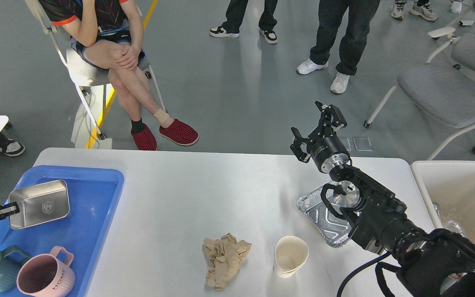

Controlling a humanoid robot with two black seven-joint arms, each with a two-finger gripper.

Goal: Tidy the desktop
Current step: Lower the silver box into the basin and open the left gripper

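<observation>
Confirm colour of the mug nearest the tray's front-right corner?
Pink, with "HOME" lettering on its side; the mug shows best in the head view.

Open desktop (179,194) left of napkin (224,264)

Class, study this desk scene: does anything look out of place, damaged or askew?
Yes. A crumpled brown paper lies loose on the desktop, beside a paper cup squashed out of round. The steel tin sits tilted over the blue tray, held at its edge by the left claw.
</observation>
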